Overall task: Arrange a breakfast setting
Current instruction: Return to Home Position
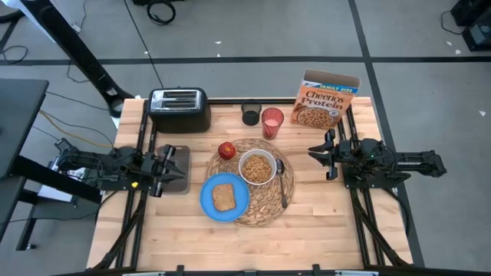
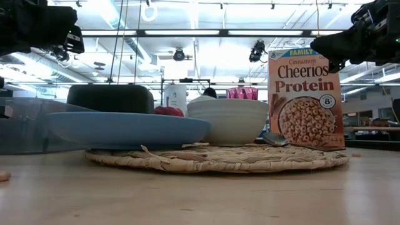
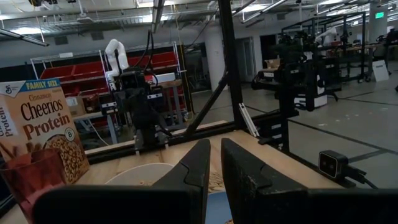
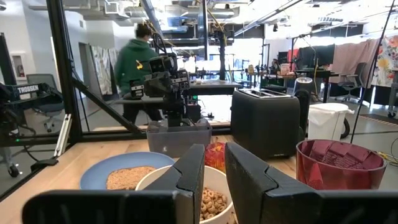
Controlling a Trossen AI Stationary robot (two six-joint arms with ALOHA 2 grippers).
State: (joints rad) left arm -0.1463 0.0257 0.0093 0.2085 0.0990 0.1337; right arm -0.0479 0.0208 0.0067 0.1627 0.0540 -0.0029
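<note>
The laid mat sits mid-frame between my left gripper, at left, and right gripper, at right, both empty, fingers a slit apart.

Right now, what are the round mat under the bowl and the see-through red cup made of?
The round woven straw placemat looks like braided straw or grass: matte tan coils with loose fibres at its edge. The translucent red cup is probably plastic, possibly glass: light passes through its faceted wall.
</note>
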